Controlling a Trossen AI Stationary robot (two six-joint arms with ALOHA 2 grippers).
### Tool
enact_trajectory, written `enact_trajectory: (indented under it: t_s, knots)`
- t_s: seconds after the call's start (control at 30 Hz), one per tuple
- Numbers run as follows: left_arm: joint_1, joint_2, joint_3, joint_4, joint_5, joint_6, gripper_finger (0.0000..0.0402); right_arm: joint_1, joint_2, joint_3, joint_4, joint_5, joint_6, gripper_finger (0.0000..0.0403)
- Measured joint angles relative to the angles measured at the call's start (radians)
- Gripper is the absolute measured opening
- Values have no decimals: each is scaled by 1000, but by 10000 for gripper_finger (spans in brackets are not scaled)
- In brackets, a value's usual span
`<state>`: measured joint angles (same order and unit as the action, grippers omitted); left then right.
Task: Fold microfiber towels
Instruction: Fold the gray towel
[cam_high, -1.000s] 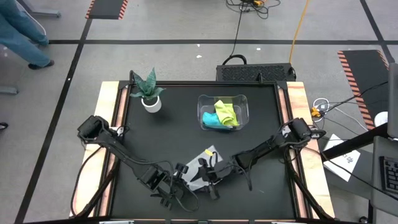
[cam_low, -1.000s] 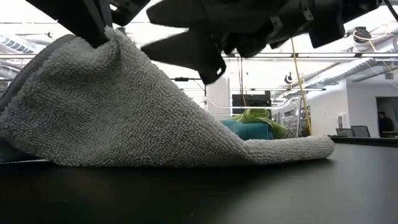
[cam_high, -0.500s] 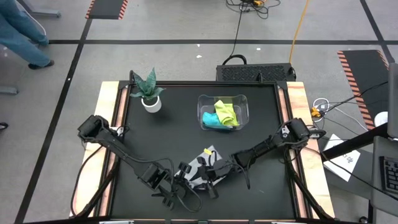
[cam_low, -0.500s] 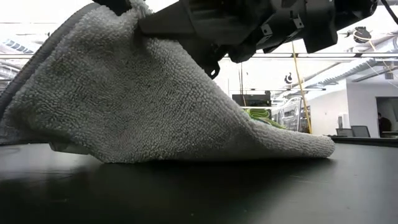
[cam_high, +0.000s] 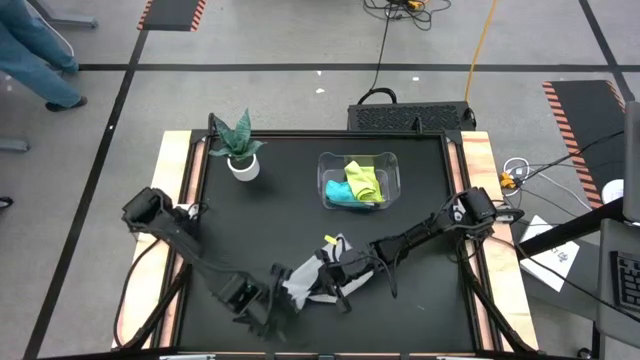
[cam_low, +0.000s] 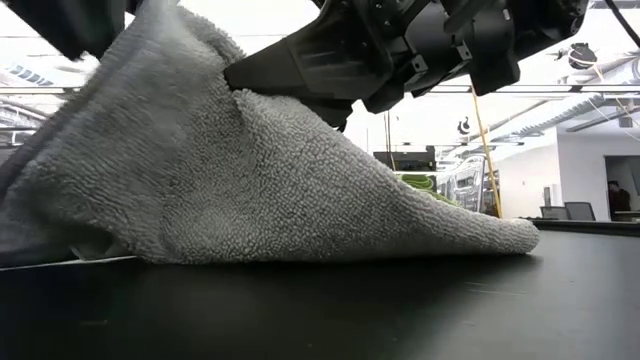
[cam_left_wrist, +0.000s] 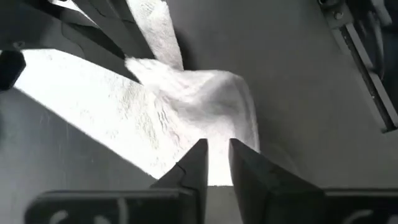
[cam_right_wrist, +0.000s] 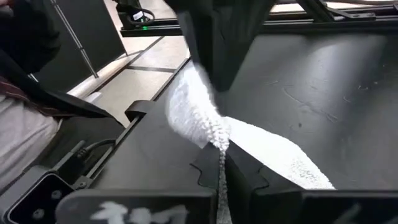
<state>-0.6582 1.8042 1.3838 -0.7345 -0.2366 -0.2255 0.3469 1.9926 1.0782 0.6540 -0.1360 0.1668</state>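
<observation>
The light grey towel (cam_high: 318, 272) lies bunched near the table's front middle. One side is raised into a peak (cam_low: 170, 60) and its far end (cam_low: 500, 235) rests flat on the table. My right gripper (cam_right_wrist: 221, 163) is shut on the towel from the right. My left gripper (cam_left_wrist: 216, 158) stands at the raised left side with its fingers a little apart and towel showing in the gap. The yellow-green towel (cam_high: 363, 178) and the teal towel (cam_high: 338, 193) lie in the clear bin (cam_high: 325, 160). My left gripper: I cannot tell whether its fingers still touch the raised towel edge (cam_left_wrist: 214, 134) in front of them. My right gripper pinches a raised fold of the grey towel (cam_right_wrist: 211, 134) between its two fingers. It comes nearly level from the table's right side. The towel slopes down from the fingers, with its lower part on the table.
A potted plant (cam_high: 240, 150) stands at the back left. The clear bin is at the back, right of the middle. Bare black tabletop (cam_high: 270, 215) lies between them and the towel. A person's legs (cam_high: 35, 60) show on the floor beyond the table.
My right gripper has gone in toward the raised part of the grey towel and shut on it. My left gripper has moved a little toward the table's left edge. The towel stays raised and is bunched more steeply under the right fingers, while its far end stays on the table.
</observation>
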Motion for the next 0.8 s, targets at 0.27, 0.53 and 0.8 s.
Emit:
enact_trajectory:
  t_s: [0.27, 0.53, 0.8]
  knots:
    - [-129, 0, -3, -20, -173, -129, 163, -13, 0, 0, 13, -26, 15, 1]
    - [-189, 10, -145, 124, -391, -353, 224, -12, -24, 0, 38, -27, 4, 1]
    - [-184, 11, -299, 372, -379, -389, 230, 1, -80, 0, 7, -27, -19, 0]
